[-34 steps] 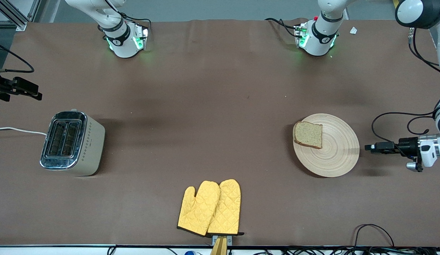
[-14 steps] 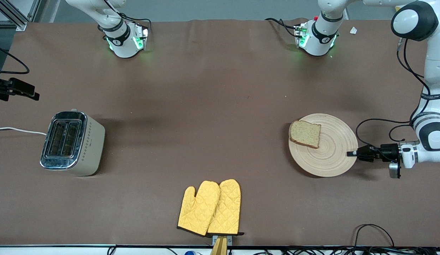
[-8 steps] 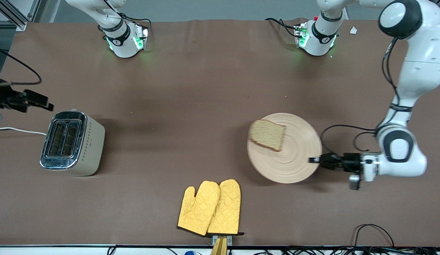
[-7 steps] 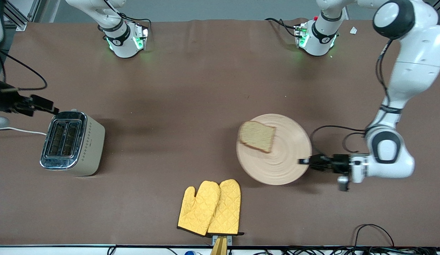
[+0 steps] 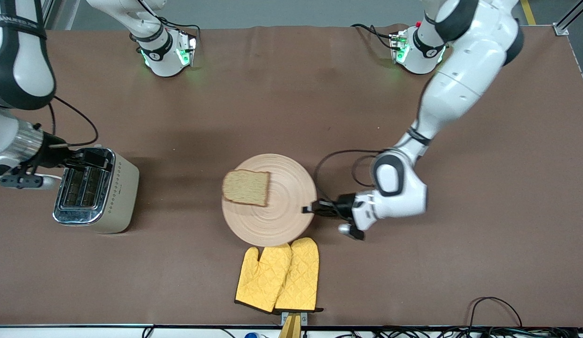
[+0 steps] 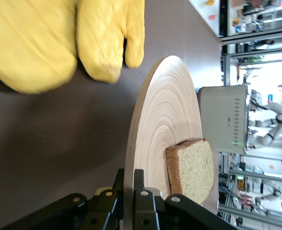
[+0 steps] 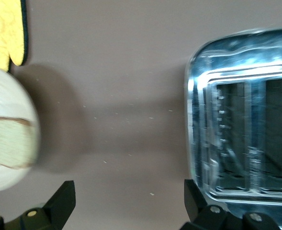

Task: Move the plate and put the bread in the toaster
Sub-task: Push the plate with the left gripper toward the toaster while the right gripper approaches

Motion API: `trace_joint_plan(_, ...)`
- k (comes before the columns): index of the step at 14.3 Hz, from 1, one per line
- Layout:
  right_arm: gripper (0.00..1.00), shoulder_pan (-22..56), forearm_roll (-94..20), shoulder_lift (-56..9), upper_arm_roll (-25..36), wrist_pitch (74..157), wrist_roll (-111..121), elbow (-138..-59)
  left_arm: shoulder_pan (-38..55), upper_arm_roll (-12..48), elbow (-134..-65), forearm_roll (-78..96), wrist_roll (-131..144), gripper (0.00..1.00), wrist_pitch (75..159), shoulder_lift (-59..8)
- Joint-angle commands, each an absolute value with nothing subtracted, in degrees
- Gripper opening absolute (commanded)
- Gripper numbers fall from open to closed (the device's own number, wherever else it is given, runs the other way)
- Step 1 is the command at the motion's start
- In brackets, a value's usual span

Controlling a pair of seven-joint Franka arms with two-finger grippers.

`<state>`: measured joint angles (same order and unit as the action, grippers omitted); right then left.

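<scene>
A brown counter (image 5: 291, 94) carries everything. The left pincer (image 5: 310, 209), pinching the plate (image 5: 282, 206) rim at its 3 o'clock, should keep it level so the bread (image 5: 246, 188), at 9 o'clock, stays put. The right pincer (image 5: 91, 157), spread wide, hovers over the toaster (image 5: 96, 190). Yellow mitts (image 5: 279, 277) lie below the plate's 6 o'clock edge.
</scene>
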<state>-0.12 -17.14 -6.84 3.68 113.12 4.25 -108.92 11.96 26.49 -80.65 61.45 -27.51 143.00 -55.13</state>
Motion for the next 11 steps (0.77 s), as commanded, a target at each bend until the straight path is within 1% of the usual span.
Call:
trace_joint_plan(1, 1.00, 2.71, -21.26, -5.19, 3.60, 121.87, 2.64, -118.71, 18.35, 26.19, -77.53, 63.98, -24.09, 0.00, 147.82, -58.52)
trace_joint_plan(4, 1.00, 5.26, -21.88, -5.36, 3.52, 127.43, 2.55, -123.21, 21.79, 26.28, -75.42, 64.16, -24.34, 0.01, 149.59, -61.52)
trace_joint_plan(6, 1.00, 7.28, -24.68, -6.15, 3.60, 131.37, 2.55, -125.67, 22.41, 26.28, -74.80, 64.16, -24.61, 0.08, 149.59, -62.40)
trace_joint_plan(7, 1.00, 8.60, -25.05, -7.54, 3.60, 134.35, 2.55, -126.64, 22.50, 26.28, -74.79, 64.16, -24.78, 0.26, 149.59, -62.32)
trace_joint_plan(8, 1.00, 9.66, -25.22, -8.60, 3.60, 137.08, 2.55, -128.04, 22.59, 26.28, -74.88, 64.25, -24.79, 0.92, 149.59, -62.23)
trace_joint_plan(9, 1.00, 10.36, -26.09, -9.31, 3.52, 138.85, 2.55, -129.27, 22.76, 26.28, -74.97, 64.25, -24.61, 1.00, 149.59, -62.14)
trace_joint_plan(11, 1.00, 11.77, -28.99, -10.10, 3.52, 141.05, 2.55, -131.48, 23.03, 26.28, -74.97, 64.07, -23.39, 1.00, 149.59, -61.61)
